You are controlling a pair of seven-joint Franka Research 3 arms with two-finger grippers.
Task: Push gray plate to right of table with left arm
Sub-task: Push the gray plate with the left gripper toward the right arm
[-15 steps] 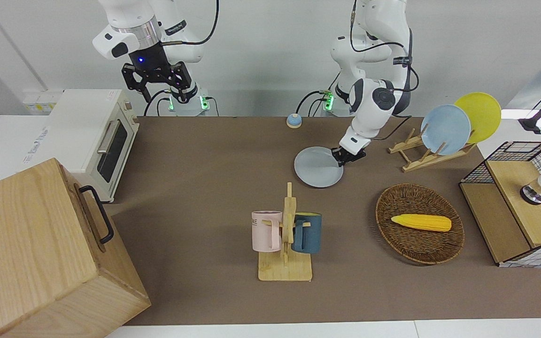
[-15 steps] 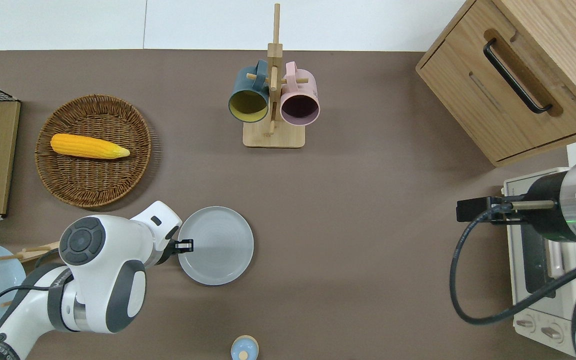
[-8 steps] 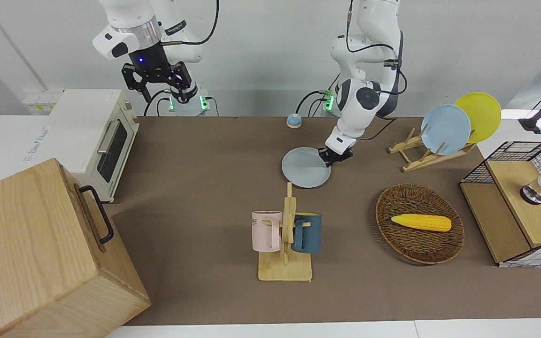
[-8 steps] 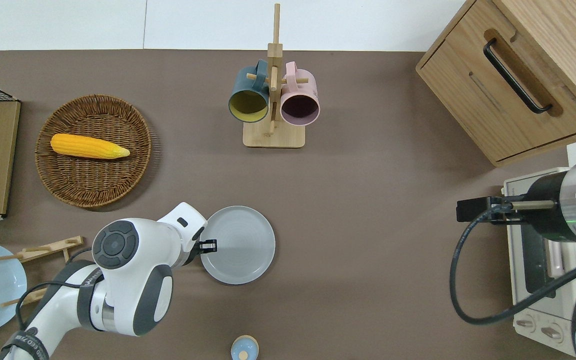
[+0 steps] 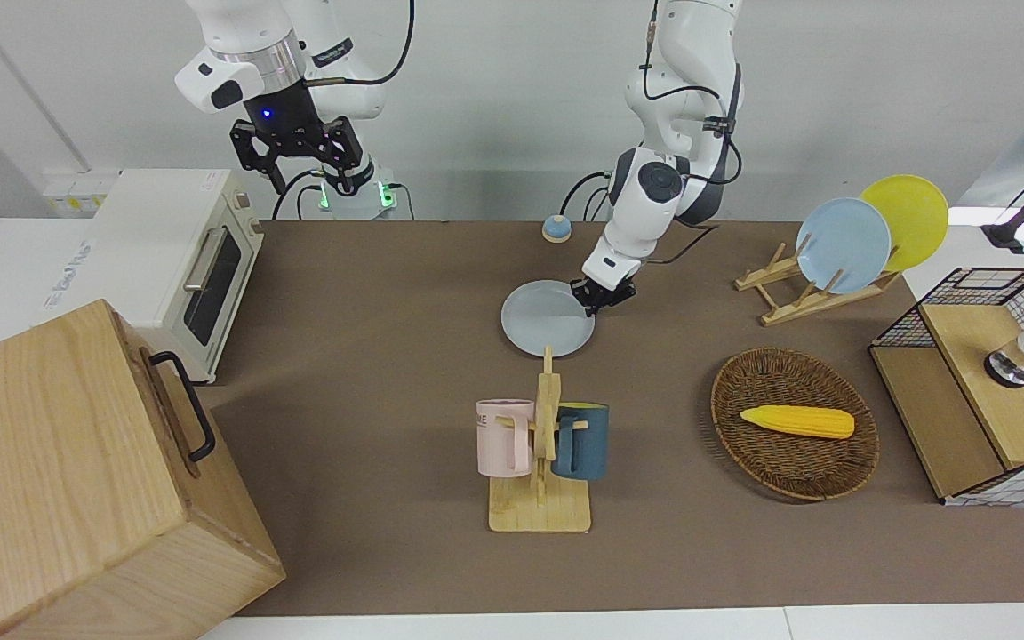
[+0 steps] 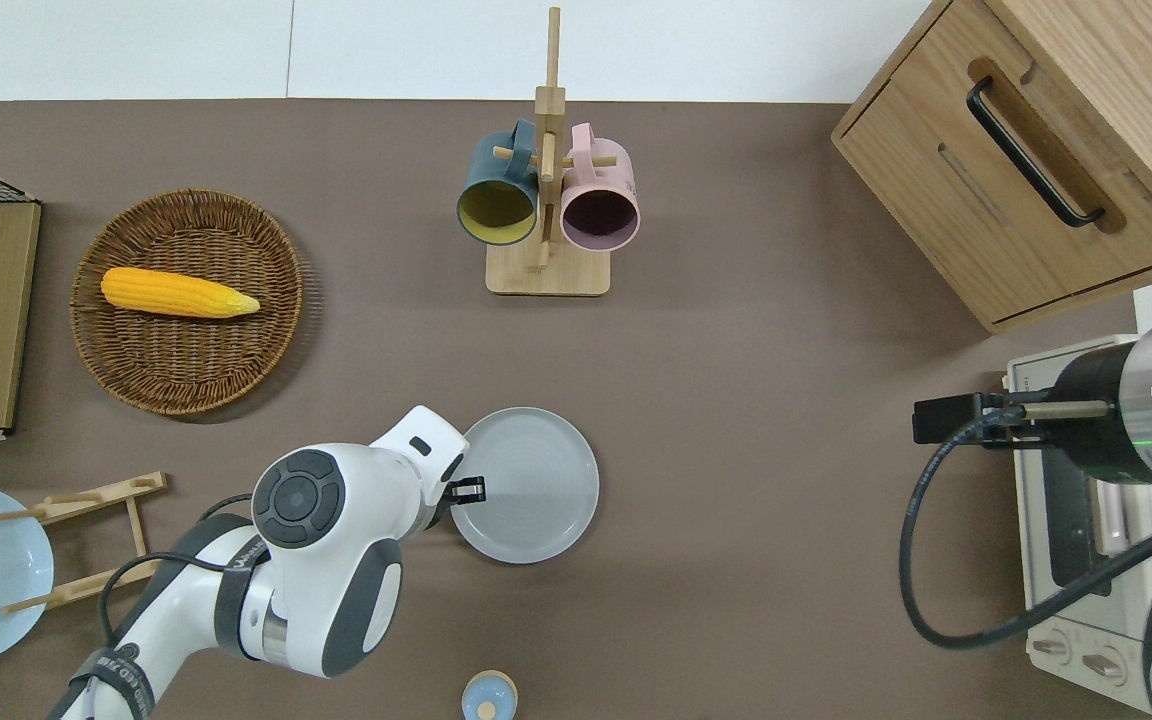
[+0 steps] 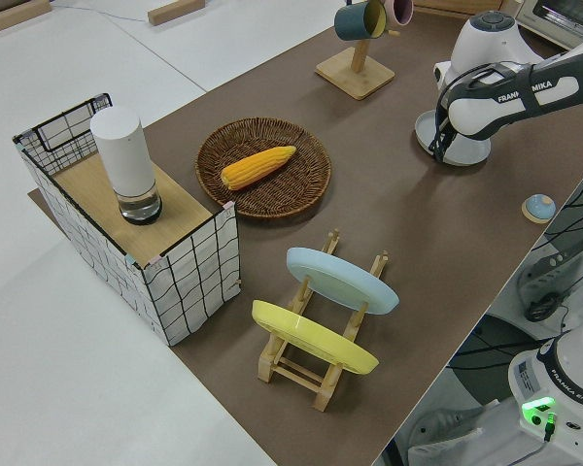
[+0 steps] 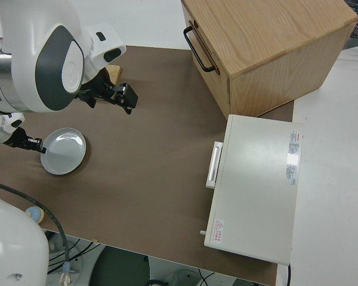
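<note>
Left gripper (image 6: 471,489) of mine sits low on the table (image 6: 736,400), touching the gray plate (image 6: 531,485) rim; plate's right beside it toward my right arm's end. Can't tell whether fingers are apart. Right arm's parked.

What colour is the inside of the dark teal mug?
Olive yellow inside the dark teal ceramic mug, clearest in the overhead view.
</note>
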